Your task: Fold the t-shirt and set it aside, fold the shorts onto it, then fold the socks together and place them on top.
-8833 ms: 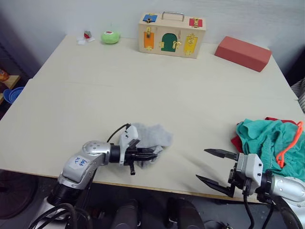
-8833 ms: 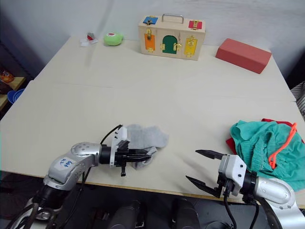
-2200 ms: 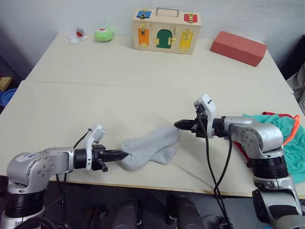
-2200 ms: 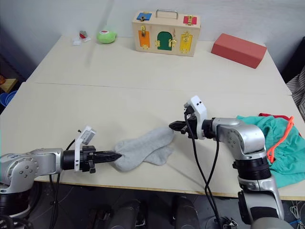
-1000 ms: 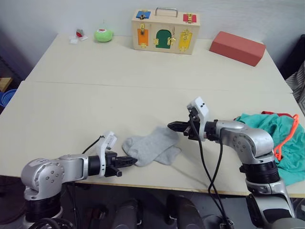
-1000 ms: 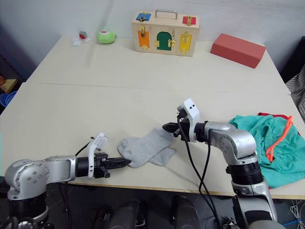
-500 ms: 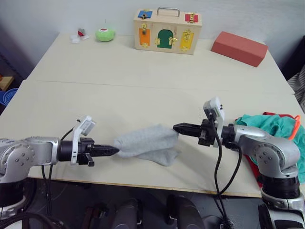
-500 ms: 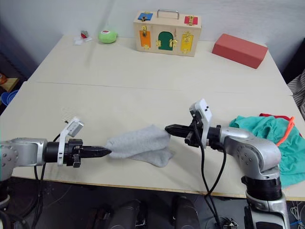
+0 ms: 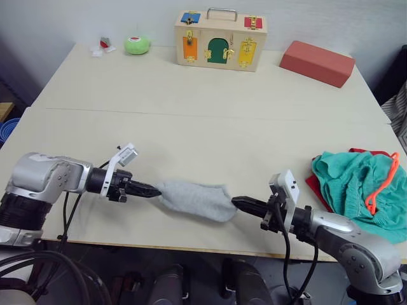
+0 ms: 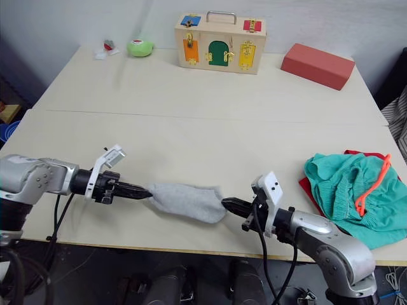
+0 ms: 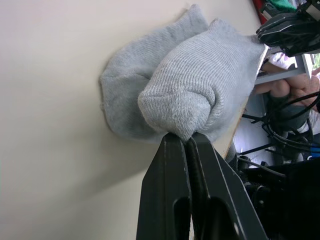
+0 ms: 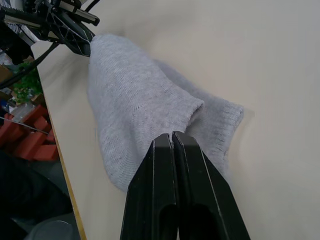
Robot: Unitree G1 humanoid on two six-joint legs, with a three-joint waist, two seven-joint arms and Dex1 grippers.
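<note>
The soft, light, limp grey socks [image 9: 194, 199] were pinched at opposite ends by the closed left gripper [image 9: 152, 190] and right gripper [image 9: 236, 203], sagging slightly between.

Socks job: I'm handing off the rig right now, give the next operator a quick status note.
Left tool: shut on one end of the socks.
Right tool: shut on the other end; socks stretched between both, near the table's front edge.
Shorts lie bunched on the t-shirt at the right side.
Done: shirt and shorts stacked, loosely.
Left: fold the socks together and place them on the shorts.
</note>
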